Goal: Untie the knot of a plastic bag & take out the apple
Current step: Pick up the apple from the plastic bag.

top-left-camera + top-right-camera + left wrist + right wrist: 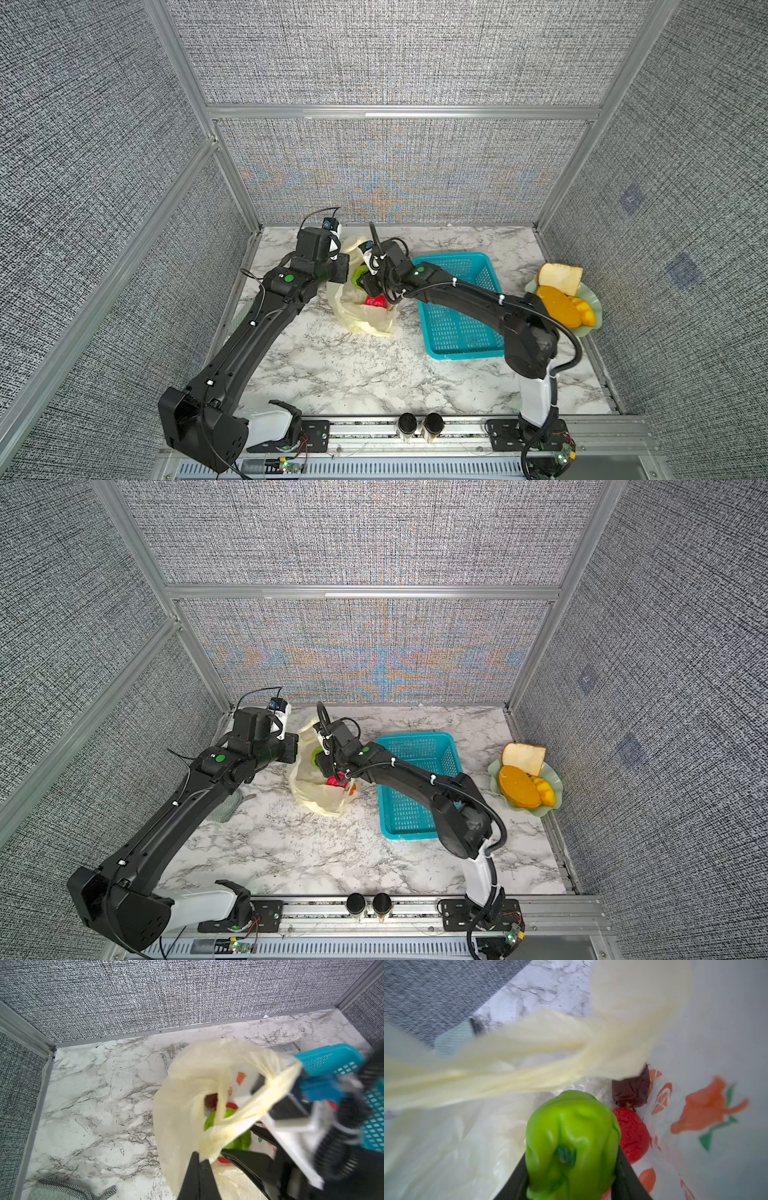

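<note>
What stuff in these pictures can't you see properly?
- Fingertips of the right gripper: right wrist view, behind the green lumpy thing it holds.
- Dark brown thing: same view, top covered by the plastic bag strip.
- Red round thing: same view, partly behind the green one.
- Grey-green cloth: left wrist view, cut off by the edge; in a top view, partly under the left arm.

Evenly lit from above; faint shadows on worktop [353, 374]. Moiré on back wall [395, 178] [357, 658] in both top views. Blurred in wrist views: bag [182, 1088], basket [324, 1059], pepper [571, 1132].
</note>
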Robot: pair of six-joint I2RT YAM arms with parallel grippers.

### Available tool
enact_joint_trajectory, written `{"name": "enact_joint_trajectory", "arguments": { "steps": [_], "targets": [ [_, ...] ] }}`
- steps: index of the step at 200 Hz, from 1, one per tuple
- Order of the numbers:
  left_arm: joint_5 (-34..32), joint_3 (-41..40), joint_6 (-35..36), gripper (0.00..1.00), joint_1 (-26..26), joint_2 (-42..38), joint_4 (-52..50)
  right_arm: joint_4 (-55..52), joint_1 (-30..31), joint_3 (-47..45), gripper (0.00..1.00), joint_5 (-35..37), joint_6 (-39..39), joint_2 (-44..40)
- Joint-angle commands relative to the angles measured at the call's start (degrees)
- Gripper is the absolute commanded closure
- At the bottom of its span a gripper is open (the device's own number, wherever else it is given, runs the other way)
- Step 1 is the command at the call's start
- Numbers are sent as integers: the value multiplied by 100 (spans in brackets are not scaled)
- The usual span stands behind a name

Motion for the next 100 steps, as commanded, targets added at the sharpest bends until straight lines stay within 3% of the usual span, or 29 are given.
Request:
{"name": "enact_joint_trajectory", "arguments": {
  "steps": [1, 30, 51, 74, 100],
  "targets": [
    [-79, 97, -46, 100, 27, 60, 91, 522, -29, -445, 72, -600, 18, -607],
    [-30, 86, -27, 100, 26, 89, 148, 532, -64, -1046, 72, -600, 71, -1530],
    [14, 42, -28, 100, 25, 126, 179, 951, -246, -1535, 72, -1525, 162, -2109],
    [15, 12, -37, 100, 28, 153, 203, 654, -437, -1409, 72, -2158, 343, -2260],
    [-59, 14, -15, 100, 28, 118, 154, 842, -592, -1751, 72, -1910, 587, -2970]
  ]
}}
